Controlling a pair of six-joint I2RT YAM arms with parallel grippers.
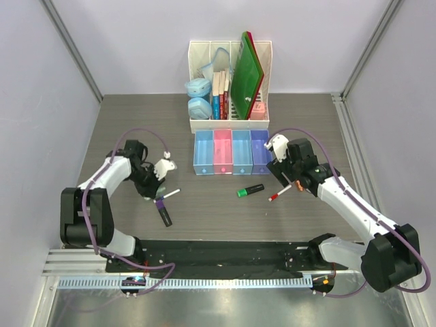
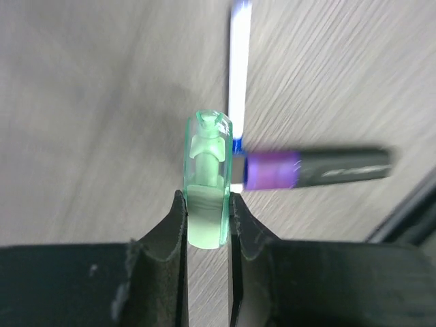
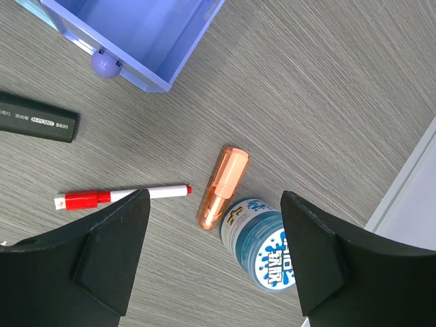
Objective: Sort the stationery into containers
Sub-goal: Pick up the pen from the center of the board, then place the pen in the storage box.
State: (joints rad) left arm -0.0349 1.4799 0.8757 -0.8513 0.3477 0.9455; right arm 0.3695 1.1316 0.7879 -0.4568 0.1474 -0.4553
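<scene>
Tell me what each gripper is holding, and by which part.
The left gripper clamps the translucent mint-green highlighter by its opaque body, clear cap end sticking out. The right gripper is open, holding nothing.

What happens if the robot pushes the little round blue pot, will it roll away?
Maybe. The blue pot has round sides, so if it is lying down it would probably roll. It seems to touch the orange piece, so a push would likely nudge that too. It looks hard plastic, so probably stiff.

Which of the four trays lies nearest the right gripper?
The purple tray, at the row's right end; the pink tray and light blue trays sit further left.
</scene>
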